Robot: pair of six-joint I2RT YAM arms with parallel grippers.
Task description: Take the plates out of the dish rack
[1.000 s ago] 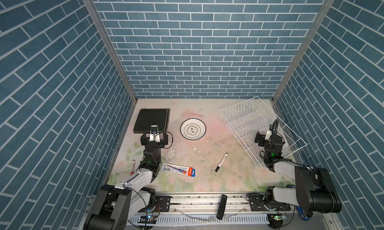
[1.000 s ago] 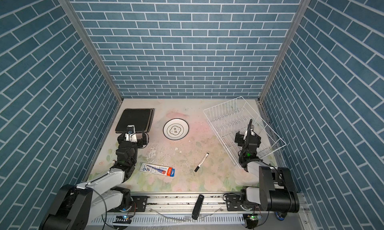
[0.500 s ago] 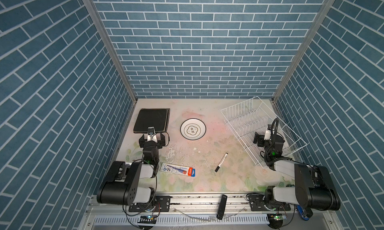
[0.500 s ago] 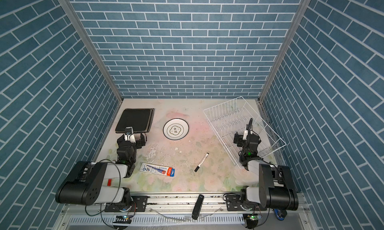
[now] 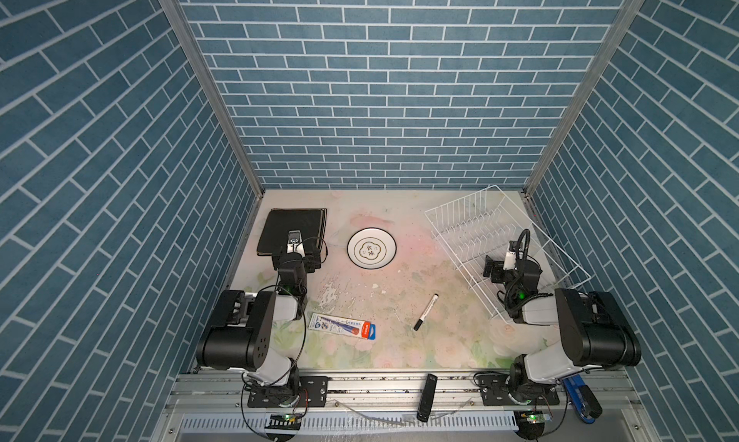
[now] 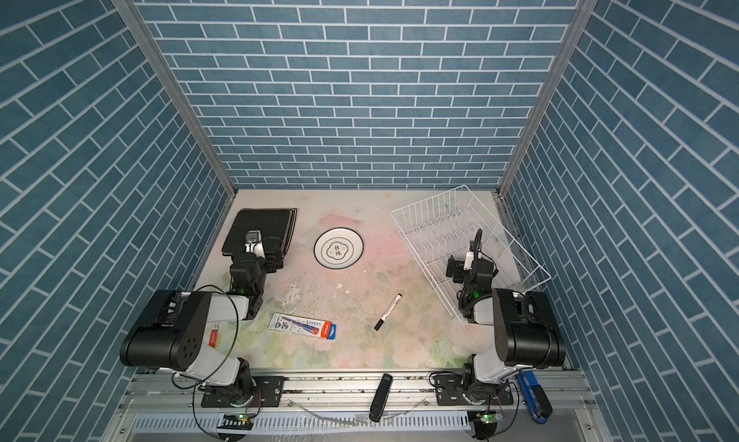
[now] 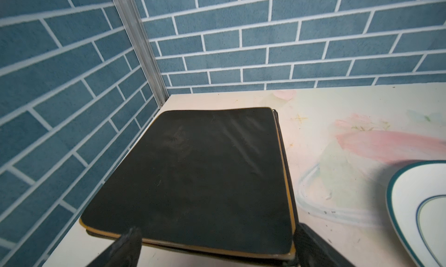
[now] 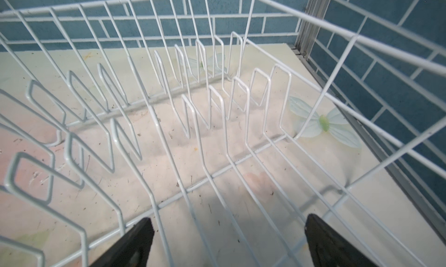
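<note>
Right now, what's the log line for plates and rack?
dish rack: empty | plate stack: square, far left | round plate: lying flat | left gripper: open, at plate stack | right gripper: open, over dish rack

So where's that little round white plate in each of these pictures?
In a top view: the round white plate lies flat on the table, between the black plate stack and the dish rack.
In a top view: same place.
Left wrist: only part of it shows, cut off at the picture's edge, beside the stack.
Right wrist: not in it.
Shared landmark: the black plate stack.
</note>
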